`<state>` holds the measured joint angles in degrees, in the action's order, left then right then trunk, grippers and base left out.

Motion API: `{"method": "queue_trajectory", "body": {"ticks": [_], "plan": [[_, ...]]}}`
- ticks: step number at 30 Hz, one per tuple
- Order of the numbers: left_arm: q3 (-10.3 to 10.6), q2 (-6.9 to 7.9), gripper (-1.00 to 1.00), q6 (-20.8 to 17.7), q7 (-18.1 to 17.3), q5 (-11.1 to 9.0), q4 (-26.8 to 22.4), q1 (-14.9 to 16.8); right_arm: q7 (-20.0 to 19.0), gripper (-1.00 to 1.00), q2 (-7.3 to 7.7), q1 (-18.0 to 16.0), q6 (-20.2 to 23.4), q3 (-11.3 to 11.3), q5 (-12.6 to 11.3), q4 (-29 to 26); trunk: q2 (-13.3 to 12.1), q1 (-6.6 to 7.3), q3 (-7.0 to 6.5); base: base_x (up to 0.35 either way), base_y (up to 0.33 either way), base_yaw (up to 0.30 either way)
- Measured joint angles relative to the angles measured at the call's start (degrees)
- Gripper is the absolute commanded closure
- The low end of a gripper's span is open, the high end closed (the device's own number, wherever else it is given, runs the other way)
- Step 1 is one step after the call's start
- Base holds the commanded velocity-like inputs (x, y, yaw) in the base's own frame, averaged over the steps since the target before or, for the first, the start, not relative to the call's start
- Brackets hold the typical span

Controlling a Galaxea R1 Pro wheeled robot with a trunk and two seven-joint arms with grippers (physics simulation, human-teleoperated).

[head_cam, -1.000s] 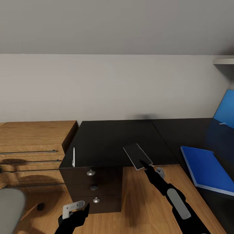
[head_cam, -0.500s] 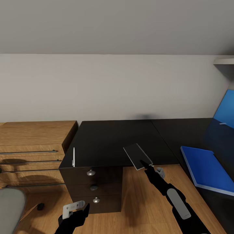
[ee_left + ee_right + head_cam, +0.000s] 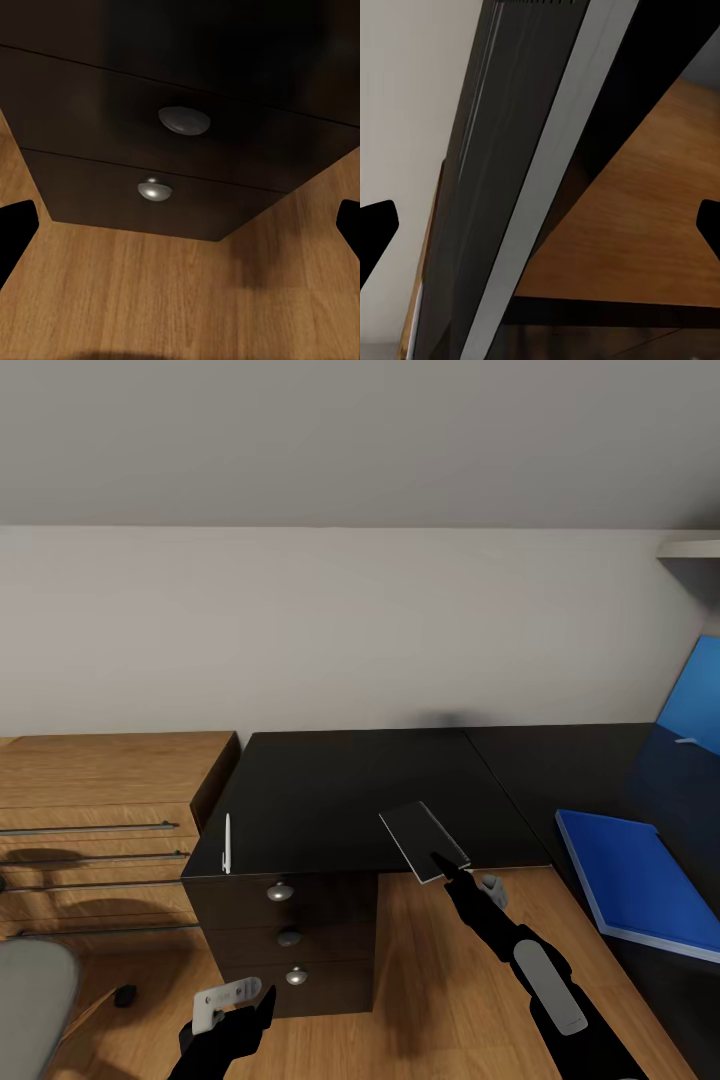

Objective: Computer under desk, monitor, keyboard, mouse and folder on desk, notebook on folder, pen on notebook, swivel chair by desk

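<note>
Right hand point(image 3: 452, 867) is meeting a dark notebook point(image 3: 424, 840) at the black tabletop's point(image 3: 350, 790) front edge.

The notebook is lying on the tabletop, overhanging the wood floor point(image 3: 440, 980); whether the right hand is pinching it or spread I cannot tell. The left hand point(image 3: 240, 1015) is hanging low in front of the drawer unit point(image 3: 285, 935), fingers spread and holding nothing. The white pen point(image 3: 227, 843) is lying near the tabletop's left front corner, and the blue folder point(image 3: 640, 885) is resting on the tabletop's right wing, well apart from the notebook.
</note>
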<state>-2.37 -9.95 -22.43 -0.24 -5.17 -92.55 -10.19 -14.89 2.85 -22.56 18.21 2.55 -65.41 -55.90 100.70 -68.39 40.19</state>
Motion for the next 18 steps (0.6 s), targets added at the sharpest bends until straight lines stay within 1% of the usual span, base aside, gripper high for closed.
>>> {"method": "queue_trajectory", "body": {"ticks": [8,14,18], "plan": [[0.00,0.00,-1.00,0.00,0.00,0.02,0.01,0.00,-0.09,-1.00,0.00,0.00,-0.06,0.00,0.04,0.00,0.00,0.00,0.00,0.000,0.000,0.000],[0.00,0.00,-1.00,0.00,0.00,0.03,0.03,0.00,-0.11,-1.00,0.00,0.00,-0.07,0.00,0.04,0.00,-2.39,1.31,-1.07,0.000,0.000,0.000],[0.00,0.00,-1.00,0.00,0.02,0.01,0.02,0.00,-0.11,-1.00,0.00,0.00,-0.07,0.00,0.04,0.00,-2.41,1.32,-1.08,0.000,0.000,0.000]]}}
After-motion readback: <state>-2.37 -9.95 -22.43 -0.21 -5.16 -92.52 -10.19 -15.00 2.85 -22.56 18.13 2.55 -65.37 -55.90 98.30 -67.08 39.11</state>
